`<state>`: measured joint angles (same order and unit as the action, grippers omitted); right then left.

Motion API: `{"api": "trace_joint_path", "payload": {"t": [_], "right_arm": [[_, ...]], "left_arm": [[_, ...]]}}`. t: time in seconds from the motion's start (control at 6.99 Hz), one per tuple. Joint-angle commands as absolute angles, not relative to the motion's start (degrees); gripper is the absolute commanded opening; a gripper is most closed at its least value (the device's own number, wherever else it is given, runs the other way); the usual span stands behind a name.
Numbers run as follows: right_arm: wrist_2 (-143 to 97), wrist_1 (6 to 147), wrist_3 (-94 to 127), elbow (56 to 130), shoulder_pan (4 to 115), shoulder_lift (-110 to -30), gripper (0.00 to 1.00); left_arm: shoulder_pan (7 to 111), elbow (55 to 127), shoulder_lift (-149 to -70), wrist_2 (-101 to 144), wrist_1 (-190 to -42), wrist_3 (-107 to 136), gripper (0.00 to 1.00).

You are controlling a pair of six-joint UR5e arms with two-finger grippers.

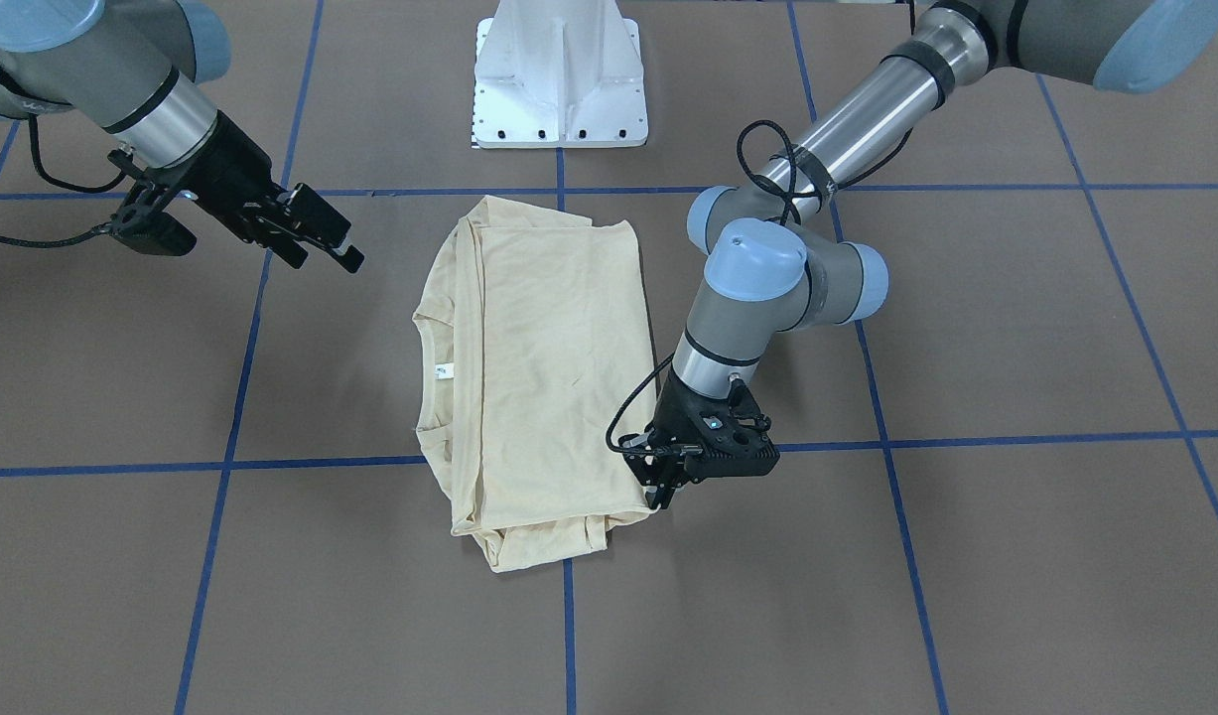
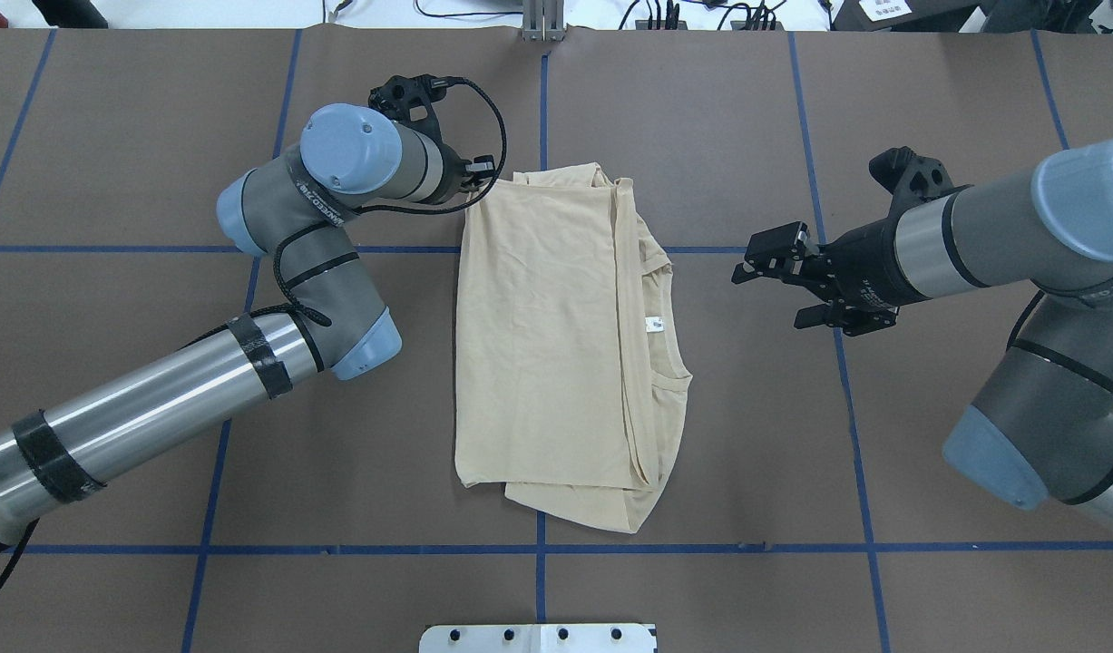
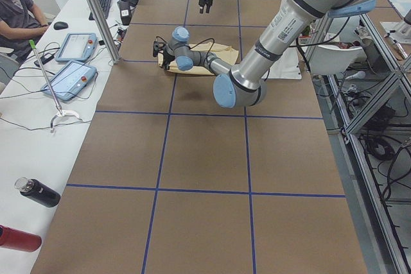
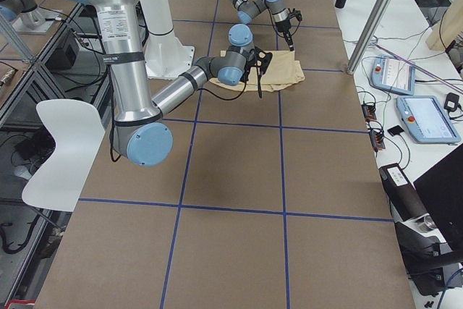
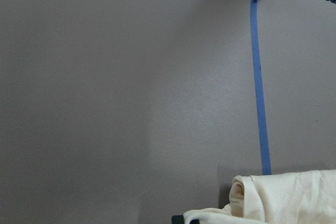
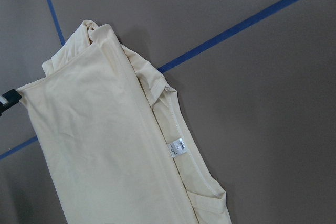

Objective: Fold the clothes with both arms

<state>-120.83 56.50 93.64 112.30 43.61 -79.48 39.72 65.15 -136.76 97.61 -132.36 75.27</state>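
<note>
The pale cream-yellow shirt [image 1: 549, 367] lies in the middle of the table, folded lengthwise into a long band. Its print is hidden and its white neck label [image 2: 653, 325] faces up. It also shows in the overhead view [image 2: 547, 345] and the right wrist view [image 6: 94, 145]. My left gripper [image 1: 660, 497] is down at the shirt's far corner on my left, shut on the fabric edge there; a bunched bit of cloth [image 5: 283, 198] shows in the left wrist view. My right gripper [image 2: 778, 290] is open and empty, held above the table beside the collar side.
The white pedestal base [image 1: 559, 79] stands at my edge of the table. Blue tape lines [image 2: 541, 544] grid the brown surface. A side table with tablets [image 3: 70, 62] and a seated person [image 3: 16, 11] lies beyond the far edge. A white chair [image 4: 61, 142] stands behind.
</note>
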Motion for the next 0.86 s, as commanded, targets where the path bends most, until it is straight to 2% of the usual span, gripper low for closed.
{"api": "trace_joint_path", "payload": {"t": [0.0, 0.14, 0.43, 0.72], "right_arm": [[-119.2, 57.0, 87.9, 111.8, 40.9, -79.3, 1.0], [-118.1, 58.3, 86.7, 111.9, 39.1, -78.2, 1.0], [-109.1, 73.1, 85.7, 112.5, 31.8, -70.0, 1.0], [-98.9, 86.8, 72.0, 112.3, 24.3, -65.4, 1.0]], "left_arm": [[40.3, 69.3, -134.1, 98.1, -131.8, 74.5, 1.0], [40.3, 76.4, -128.7, 98.1, -131.2, 74.4, 1.0], [40.2, 89.4, -122.1, 100.4, -124.4, 74.4, 1.0], [39.8, 97.0, -117.7, 100.5, -120.2, 74.5, 1.0]]}}
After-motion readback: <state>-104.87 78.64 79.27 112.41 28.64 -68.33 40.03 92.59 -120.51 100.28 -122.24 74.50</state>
